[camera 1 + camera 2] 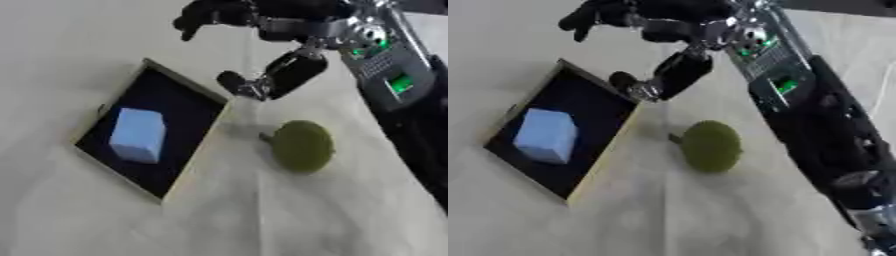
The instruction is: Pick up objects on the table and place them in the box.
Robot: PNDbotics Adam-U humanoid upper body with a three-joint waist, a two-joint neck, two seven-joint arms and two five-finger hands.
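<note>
A shallow box (202, 156) with tan walls and a black floor lies on the table at the left. A pale blue block (138, 134) rests inside it. An olive-green round fruit with a short stem (302, 145) sits on the cloth just right of the box. My right hand (262, 22) hangs above the box's far right corner, reaching in from the upper right. Its fingers are spread and relaxed, with the thumb (282, 77) pointing down toward the box rim, and it holds nothing. My left hand shows in neither view.
A cream cloth (262, 215) covers the table. My right forearm (815, 130), black with green lights, runs down the right side of the view above the fruit.
</note>
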